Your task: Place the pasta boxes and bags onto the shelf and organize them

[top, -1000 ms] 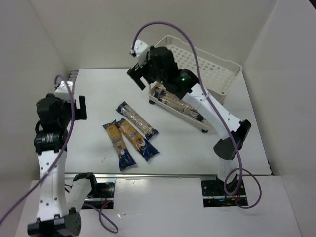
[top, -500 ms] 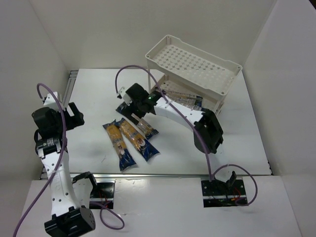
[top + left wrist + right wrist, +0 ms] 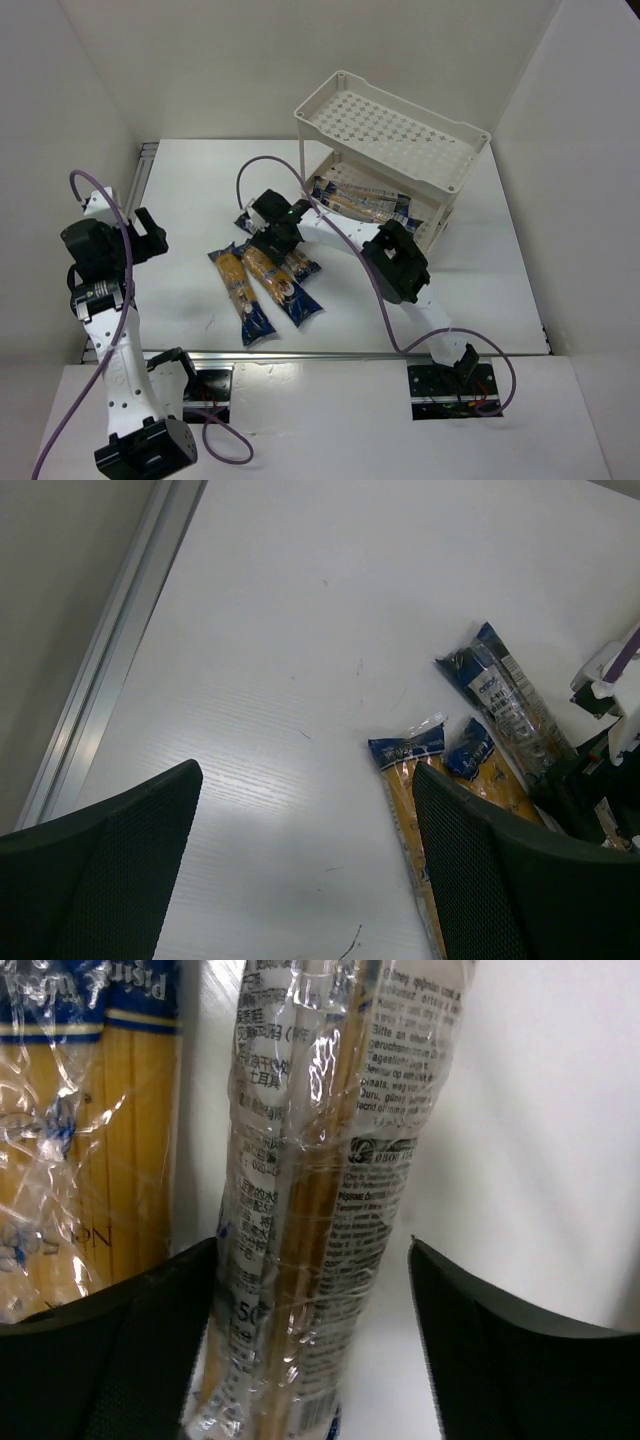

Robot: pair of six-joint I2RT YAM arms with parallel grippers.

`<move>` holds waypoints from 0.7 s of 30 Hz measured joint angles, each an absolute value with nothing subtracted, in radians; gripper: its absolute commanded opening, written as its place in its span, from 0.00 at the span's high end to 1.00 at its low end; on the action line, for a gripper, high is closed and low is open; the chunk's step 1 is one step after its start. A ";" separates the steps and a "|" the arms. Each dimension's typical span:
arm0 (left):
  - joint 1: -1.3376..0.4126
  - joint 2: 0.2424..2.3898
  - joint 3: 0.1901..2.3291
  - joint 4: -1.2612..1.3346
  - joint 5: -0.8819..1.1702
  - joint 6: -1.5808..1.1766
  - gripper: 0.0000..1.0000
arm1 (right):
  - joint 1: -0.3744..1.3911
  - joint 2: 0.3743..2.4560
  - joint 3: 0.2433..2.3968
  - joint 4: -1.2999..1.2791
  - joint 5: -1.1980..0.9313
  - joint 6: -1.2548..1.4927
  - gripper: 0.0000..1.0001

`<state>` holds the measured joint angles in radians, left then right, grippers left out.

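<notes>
Right pincer (image 3: 272,238) is low over the tabletop (image 3: 200,180), fingers spread, straddling the clear packet (image 3: 300,265) near its middle; in the right wrist view the clear packet (image 3: 320,1190) runs between the 2 dark fingers (image 3: 100,1360), with a gap on the right side, so it is not pinched yet. Just left of it lie 2 yellow packets, the middle packet (image 3: 282,288) close alongside and the left packet (image 3: 240,290) beside that, all 3 flat on the tabletop and slanted the same way. The shelf (image 3: 300,115) stands at the far right, top tray bare, with more spaghetti packets (image 3: 360,203) lying on its lower tray; the count there is hard to tell. Left pincer (image 3: 305,780) is spread wide, holding nothing, raised over the left part of the tabletop, well apart from the packets.
</notes>
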<state>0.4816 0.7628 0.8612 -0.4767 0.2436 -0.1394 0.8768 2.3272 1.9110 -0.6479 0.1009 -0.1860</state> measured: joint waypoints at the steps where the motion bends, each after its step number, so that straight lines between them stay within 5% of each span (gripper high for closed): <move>1: 0.483 0.762 0.861 -0.476 0.244 -0.139 0.07 | 0.876 2.330 1.911 -0.642 0.100 -0.183 0.35; 3: 0.483 0.762 0.861 -0.473 0.244 -0.139 0.07 | 0.876 2.335 1.911 -0.633 0.093 -0.173 0.59; 4: 0.484 0.762 0.861 -0.471 0.244 -0.139 0.07 | 0.876 2.335 1.911 -0.631 0.101 -0.172 0.91; 5: 0.486 0.762 0.861 -0.470 0.245 -0.139 0.07 | 0.876 2.333 1.911 -0.628 0.107 -0.174 1.00; 21: 0.494 0.701 0.844 -0.453 0.247 -0.139 0.07 | 0.876 2.125 1.911 -0.733 0.035 -0.264 1.00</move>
<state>0.4942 0.7013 0.8440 -0.4526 0.2474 -0.1394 0.8764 2.1250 1.9110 -0.7330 0.0353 -0.2642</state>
